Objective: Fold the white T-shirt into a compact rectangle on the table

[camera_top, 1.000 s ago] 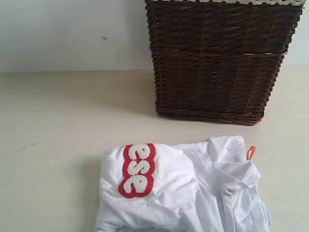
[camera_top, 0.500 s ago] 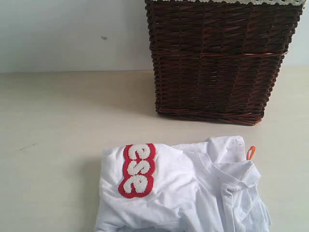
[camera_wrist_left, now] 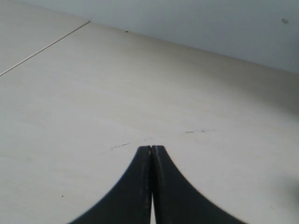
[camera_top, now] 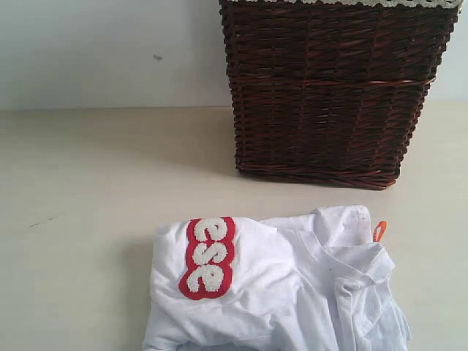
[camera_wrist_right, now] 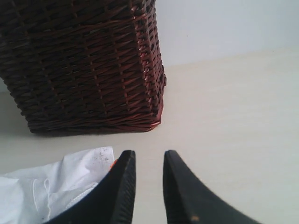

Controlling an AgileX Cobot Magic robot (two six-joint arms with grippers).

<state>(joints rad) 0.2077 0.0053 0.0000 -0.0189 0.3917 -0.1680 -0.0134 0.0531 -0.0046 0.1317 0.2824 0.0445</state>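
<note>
1. One basket stands in the exterior view: dark brown wicker, upright on the table, with a pale trim along its rim. Its inside is hidden, so whether it holds anything cannot be told.
2. Same view: the T-shirt lies on the table in front of the basket, apart from it, with bare table between them. It is a loosely bunched heap, not a neat rectangle. Its red-edged letters face up on the part farthest to the left of the basket. The orange tag sticks out at the shirt edge nearest the basket.
3. Left wrist view: the left gripper hangs over bare table. Its jaws are pressed together and hold nothing. Neither basket nor shirt shows here, only a few faint dark marks on the surface and the wall behind.
4. Right wrist view: the right gripper has its jaws a little apart, with only table seen in the gap. It grasps nothing.
5. Same view: the basket stands beyond the jaws, seen from the side, its contents out of sight. The T-shirt lies between basket and gripper, clear of the wicker. A corner of it and a bit of the tag sit just beside one jaw.
</note>
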